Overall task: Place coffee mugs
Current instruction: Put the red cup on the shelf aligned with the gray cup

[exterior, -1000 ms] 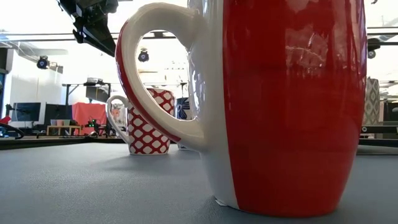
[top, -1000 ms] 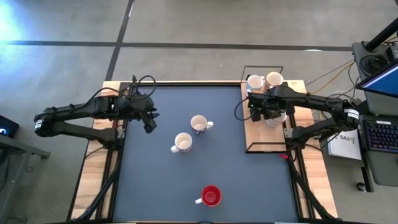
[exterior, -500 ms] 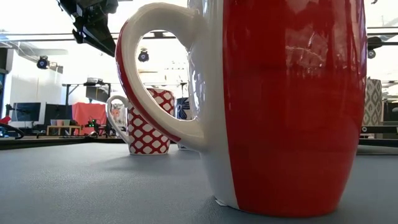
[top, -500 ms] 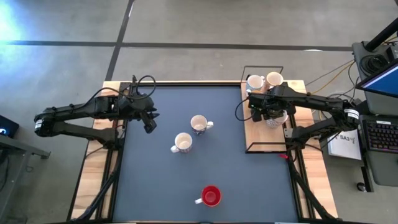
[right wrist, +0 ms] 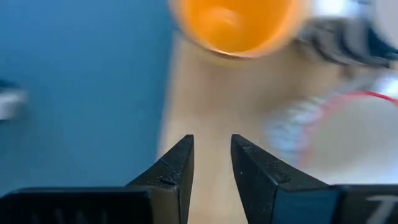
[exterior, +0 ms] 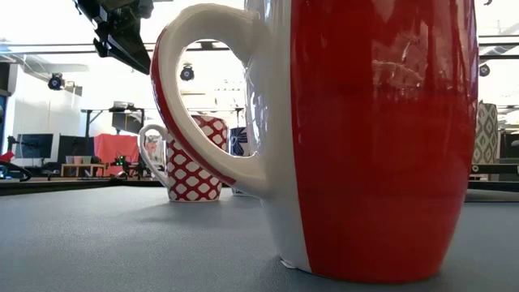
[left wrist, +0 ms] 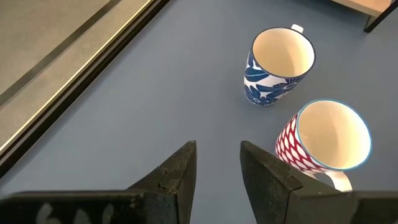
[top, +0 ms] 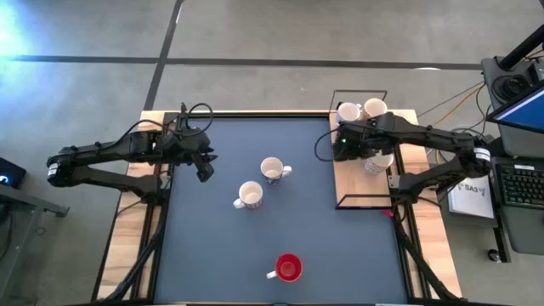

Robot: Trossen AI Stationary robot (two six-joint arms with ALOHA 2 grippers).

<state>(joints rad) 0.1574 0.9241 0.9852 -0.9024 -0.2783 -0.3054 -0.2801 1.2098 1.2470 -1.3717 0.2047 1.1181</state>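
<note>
Right hand [right wrist: 211, 158] narrowly parted, empty | orange mug [right wrist: 231, 25] blurred, cut off | left hand [left wrist: 217, 168] parted, empty

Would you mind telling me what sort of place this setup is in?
Probably a robotics lab or workshop: a table stands on a bare concrete floor, a keyboard and cables sit beside it, and desks with monitors show behind.

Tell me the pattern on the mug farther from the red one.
Blue floral print on white, clearest in the left wrist view.
</note>
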